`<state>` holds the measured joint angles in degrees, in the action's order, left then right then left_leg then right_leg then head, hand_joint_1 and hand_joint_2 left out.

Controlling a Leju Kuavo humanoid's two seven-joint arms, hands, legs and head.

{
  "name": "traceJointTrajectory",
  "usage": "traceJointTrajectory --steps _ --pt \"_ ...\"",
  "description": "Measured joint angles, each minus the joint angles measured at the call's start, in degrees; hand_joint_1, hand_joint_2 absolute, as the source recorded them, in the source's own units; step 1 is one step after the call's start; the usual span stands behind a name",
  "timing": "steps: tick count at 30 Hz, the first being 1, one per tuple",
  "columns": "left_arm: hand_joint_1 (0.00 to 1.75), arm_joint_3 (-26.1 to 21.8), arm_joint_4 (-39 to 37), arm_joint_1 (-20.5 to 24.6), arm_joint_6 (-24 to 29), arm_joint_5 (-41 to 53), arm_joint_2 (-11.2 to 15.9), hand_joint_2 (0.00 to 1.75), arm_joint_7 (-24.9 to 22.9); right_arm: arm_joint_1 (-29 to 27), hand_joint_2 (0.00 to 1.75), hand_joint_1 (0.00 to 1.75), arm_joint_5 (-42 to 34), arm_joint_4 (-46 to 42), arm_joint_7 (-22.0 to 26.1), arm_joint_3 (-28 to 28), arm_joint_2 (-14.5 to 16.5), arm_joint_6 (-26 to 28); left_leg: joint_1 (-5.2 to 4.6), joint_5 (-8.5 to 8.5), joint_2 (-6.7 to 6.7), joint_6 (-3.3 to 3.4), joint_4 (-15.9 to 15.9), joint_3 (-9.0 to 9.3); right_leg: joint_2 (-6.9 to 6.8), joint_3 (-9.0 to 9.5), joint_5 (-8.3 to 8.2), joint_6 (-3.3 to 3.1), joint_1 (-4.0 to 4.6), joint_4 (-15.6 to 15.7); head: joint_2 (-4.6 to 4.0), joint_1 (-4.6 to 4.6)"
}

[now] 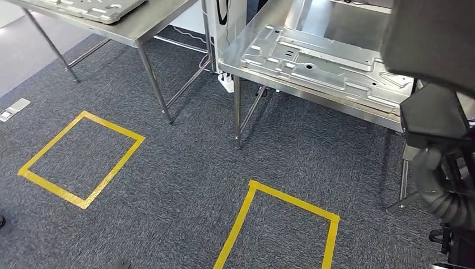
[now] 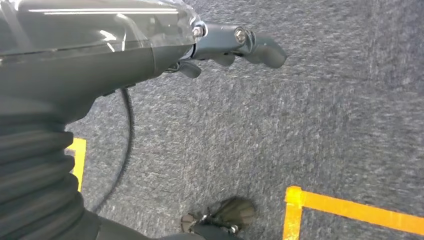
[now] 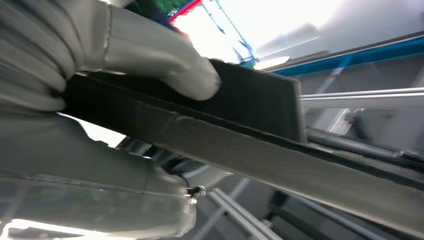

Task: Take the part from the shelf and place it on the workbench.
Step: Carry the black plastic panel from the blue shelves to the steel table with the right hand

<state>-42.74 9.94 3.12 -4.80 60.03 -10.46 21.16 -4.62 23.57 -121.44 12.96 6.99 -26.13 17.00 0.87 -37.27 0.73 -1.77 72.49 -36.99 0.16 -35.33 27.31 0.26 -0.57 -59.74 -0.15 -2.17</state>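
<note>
The left hand [image 2: 240, 45] is showing dark grey fingers [image 2: 265, 50] joined by small silver screws [image 2: 239, 34], behind a glossy dark shell [image 2: 90, 45] that is catching white light streaks. A thin black cable [image 2: 127, 135] is running beside a black ribbed cover [image 2: 35, 170]. The right hand [image 3: 110, 55] is appearing pale silver-grey, with a thick rounded thumb [image 3: 170, 65] and a small screw [image 3: 199, 190] near its base. In the head view, a grey ribbed sleeve [image 1: 439, 190], possibly the right forearm, is showing.
</note>
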Motion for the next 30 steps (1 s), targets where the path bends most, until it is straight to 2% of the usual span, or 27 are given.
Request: traceJointTrajectory --steps 1,2,3,4,6,7,8,10,12,13,14,15,16,17,18,19,21,22,23,25,26,28,30 --pt "0.0 0.0 0.0 0.0 0.0 0.0 0.0 1.75 0.2 -0.1 1.75 1.75 0.0 -0.1 0.0 0.0 0.0 -0.2 0.0 -0.84 -0.3 -0.02 2.9 -1.49 0.6 0.06 0.02 -0.05 0.0 0.0 0.0 0.28" --pt "0.0 -0.1 0.0 0.1 0.1 -0.1 0.0 1.75 0.5 0.0 1.75 1.75 0.0 -0.1 0.1 0.0 0.0 -0.4 0.0 -0.64 -0.44 -0.02 4.1 -2.23 1.22 0.12 0.03 -0.06 -0.02 0.0 0.0 0.49" --pt "0.0 -0.1 0.0 0.3 0.1 -0.1 -0.1 1.75 0.8 0.0 1.75 1.75 0.0 -0.1 0.1 0.0 0.1 -0.4 0.05 0.71 -0.54 -0.02 2.9 -1.87 1.83 0.23 0.04 -0.03 -0.06 0.0 0.0 0.61" --pt "0.0 -0.1 0.0 0.5 0.1 -0.2 -0.1 1.75 1.1 0.1 1.75 1.75 0.0 -0.1 0.2 -0.1 0.1 -0.4 0.16 2.83 -0.84 -0.04 -0.3 -0.59 2.42 0.35 0.1 0.06 -0.14 -0.1 0.0 0.68" --pt "0.0 -0.1 0.0 0.9 0.1 -0.3 -0.3 1.75 1.6 0.7 1.75 1.75 0.0 -0.1 0.2 -0.3 0.3 -0.4 0.57 6.12 -2.81 -0.06 -7.6 2.45 3.51 0.34 0.31 0.5 -0.16 -0.5 0.0 0.89" --pt "0.0 -0.2 0.0 1.0 0.1 -0.3 -0.4 1.75 1.8 1.0 1.75 1.75 0.0 0.0 0.2 -0.4 0.4 -0.4 0.68 6.77 -3.66 -0.04 -9.7 3.31 4.02 0.2 0.34 0.83 -0.15 -0.6 0.0 0.89" --pt "0.0 -0.3 0.0 1.0 0.0 -0.4 -0.5 1.75 2.0 1.2 1.75 1.75 0.0 0.0 0.3 -0.5 0.5 -0.3 0.69 6.75 -4.18 0.08 -10.6 3.63 4.5 0.05 0.3 1.17 -0.14 -0.7 0.0 0.89" --pt "0.0 -0.6 0.0 1.0 0.0 -0.4 -0.7 1.75 2.2 1.4 1.75 1.75 0.1 0.1 0.4 -0.5 0.6 -0.2 0.59 6.84 -3.46 0.54 -10.8 3.7 5.31 -0.1 0.06 1.72 -0.24 -0.5 0.0 0.78" --pt "0.0 -0.8 0.0 1.0 0.2 -0.3 -0.8 1.75 1.8 1.6 1.75 1.75 0.2 0.2 0.5 -0.6 0.8 -0.2 0.76 7.01 -2.49 1.13 -11.0 3.78 4.07 -0.73 0.86 2.05 -0.14 -1.6 0.0 0.37" --pt "0.0 -0.8 0.0 0.9 0.3 -0.2 -0.8 1.75 1.4 1.8 1.75 1.75 0.2 0.4 0.6 -0.7 0.9 -0.2 0.85 7.07 -1.95 1.37 -11.1 3.79 2.98 -1.75 2.05 2.16 -0.09 -3.6 0.0 0.02" --pt "0.0 -0.9 0.0 0.8 0.5 0.0 -0.8 1.75 0.9 2.0 1.75 1.75 0.2 0.6 0.7 -0.9 1.0 -0.2 0.78 7.06 -1.41 1.52 -11.1 3.79 1.78 -3.3 3.66 2.26 -0.06 -6.8 0.0 -0.4" --pt "0.0 -0.9 0.0 0.7 0.6 0.3 -0.8 1.75 0.5 2.1 1.75 1.75 0.1 0.9 1.0 -1.2 1.2 -0.2 0.73 7.01 -0.82 1.64 -11.1 3.76 1.14 -5.19 5.28 2.33 -0.13 -10.5 0.0 -0.75" --pt "0.0 -0.9 0.0 0.6 0.7 0.5 -0.8 1.75 0.1 2.0 1.75 1.75 0.0 1.3 1.3 -1.4 1.3 -0.2 0.7 6.95 -0.23 1.7 -11.1 3.75 0.84 -6.85 6.33 2.38 -0.19 -13.8 0.0 -0.97" --pt "0.0 -0.9 0.0 0.5 0.8 0.7 -0.8 1.75 -0.2 1.9 1.75 1.75 -0.4 1.8 1.7 -1.6 1.5 -0.2 0.68 6.88 0.33 1.76 -11.1 3.77 0.67 -7.81 6.48 2.41 -0.23 -15.5 0.0 -1.19" --pt "0.0 -0.9 0.0 0.5 0.9 0.9 -0.8 1.75 -0.4 1.7 1.75 1.75 -0.8 2.3 2.3 -1.8 1.7 -0.3 0.68 6.79 0.87 1.79 -11.1 3.83 0.51 -7.67 5.5 2.43 -0.24 -15.0 0.0 -1.43" --pt "0.0 -0.9 0.1 0.5 1.0 1.0 -0.8 1.75 -0.4 1.7 1.75 1.75 -1.3 2.8 3.1 -2.0 1.9 -0.5 0.7 6.68 1.35 1.75 -11.1 3.93 0.23 -6.41 3.68 2.42 -0.24 -12.3 0.0 -1.67" --pt "0.0 -0.9 0.1 0.6 1.3 1.1 -0.7 1.75 -0.3 1.7 1.75 1.75 -1.9 3.8 4.6 -2.5 2.5 -0.8 0.55 6.4 2.15 1.45 -11.1 4.16 -1.33 -2.67 0.4 2.3 0.01 -4.6 0.0 -2.19" --pt "0.0 -0.9 0.1 0.6 1.3 1.1 -0.7 1.75 -0.2 2.0 1.75 1.75 -1.9 4.5 5.1 -3.0 3.0 -1.0 0.42 6.28 2.52 1.23 -11.2 4.26 -1.97 -1.44 -0.32 2.18 0.23 -2.0 0.0 -2.36" --pt "0.0 -0.9 0.1 0.6 1.4 1.0 -0.5 1.75 0.0 2.3 1.75 1.75 -1.8 5.3 5.5 -3.5 3.5 -1.0 0.26 6.18 2.9 1.02 -11.3 4.39 -2.34 -0.91 -0.39 2.06 0.45 -0.8 0.0 -2.36" --pt "0.0 -0.9 0.1 0.6 1.4 0.9 -0.3 1.75 0.3 3.3 1.75 1.75 -1.5 7.5 5.8 -4.8 4.8 -1.0 0.1 6.09 3.72 0.54 -11.8 4.87 -1.63 -0.9 -0.26 1.66 0.6 -0.6 0.0 -2.02" --pt "0.0 -0.9 0.1 0.6 1.5 0.8 -0.1 1.75 0.4 3.8 1.75 1.75 -1.4 8.6 5.8 -5.4 5.4 -1.0 0.14 5.9 3.64 0.25 -11.8 5.12 -1.19 -0.8 -0.3 1.4 0.43 -0.4 0.0 -1.75" --pt "0.0 -0.9 0.1 0.6 1.7 0.8 0.1 1.75 0.2 5.1 1.75 1.75 -1.2 10.4 6.0 -6.7 6.6 -0.8 0.18 4.24 2.15 -0.12 -9.4 4.37 -0.44 -0.54 -0.38 0.6 0.06 -0.2 0.0 -1.25" --pt "0.0 -0.9 0.1 0.3 2.1 1.0 0.4 1.75 -0.4 6.3 1.75 1.75 -1.2 12.1 6.2 -8.1 7.8 -0.5 0.09 1.02 0.15 -0.13 -2.6 1.07 0.32 -0.41 -0.32 -0.02 -0.05 -0.2 0.0 -0.37"
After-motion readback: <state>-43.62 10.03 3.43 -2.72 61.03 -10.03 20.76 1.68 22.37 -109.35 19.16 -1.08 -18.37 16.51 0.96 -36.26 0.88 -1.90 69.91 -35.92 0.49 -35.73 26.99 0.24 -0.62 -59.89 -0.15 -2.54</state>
